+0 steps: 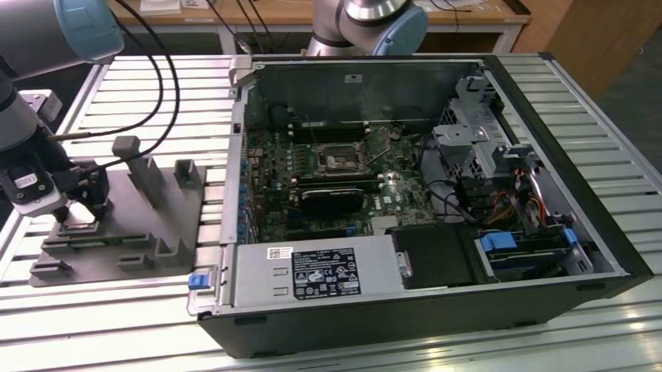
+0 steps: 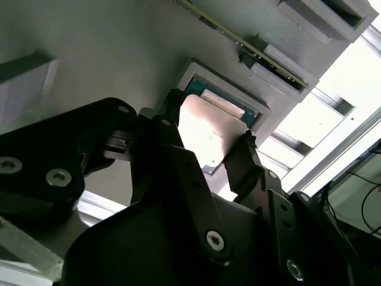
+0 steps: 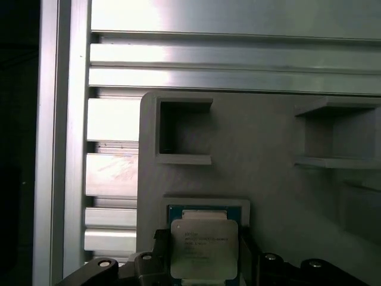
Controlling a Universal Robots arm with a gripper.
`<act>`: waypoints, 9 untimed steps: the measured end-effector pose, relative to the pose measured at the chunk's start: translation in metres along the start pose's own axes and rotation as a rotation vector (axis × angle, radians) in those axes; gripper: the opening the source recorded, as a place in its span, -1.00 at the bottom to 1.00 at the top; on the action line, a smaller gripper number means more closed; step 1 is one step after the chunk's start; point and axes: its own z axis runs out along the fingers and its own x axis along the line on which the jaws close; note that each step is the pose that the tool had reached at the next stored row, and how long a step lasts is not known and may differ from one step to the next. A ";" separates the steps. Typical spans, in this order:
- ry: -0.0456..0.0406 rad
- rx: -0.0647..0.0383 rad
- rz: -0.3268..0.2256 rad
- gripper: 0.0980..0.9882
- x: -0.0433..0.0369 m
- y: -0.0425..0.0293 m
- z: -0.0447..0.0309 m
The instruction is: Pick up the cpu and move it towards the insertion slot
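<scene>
The cpu (image 3: 204,247), a flat square chip with a silvery top and a green edge, lies at a square recess of the grey fixture block (image 1: 135,232) at the exterior view's left. My gripper (image 1: 77,213) stands straight over it. In both wrist views my black fingers (image 2: 247,149) press against two opposite edges of the cpu (image 2: 211,128). I cannot tell whether the chip is raised out of its recess. The insertion slot (image 1: 339,160) is the square black socket with a silver frame on the green board inside the open computer case, far to the exterior view's right of my gripper.
The open computer case (image 1: 414,294) lies on the slatted metal table (image 1: 124,325). A long black card (image 1: 331,200) sits just in front of the socket, with a drive cage and cables (image 1: 497,186) beside it. Upright posts (image 1: 129,155) rise from the fixture. Another arm's base (image 1: 367,23) stands behind the case.
</scene>
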 end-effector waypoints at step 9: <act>0.0001 0.000 0.000 0.00 0.0000 0.0001 -0.0114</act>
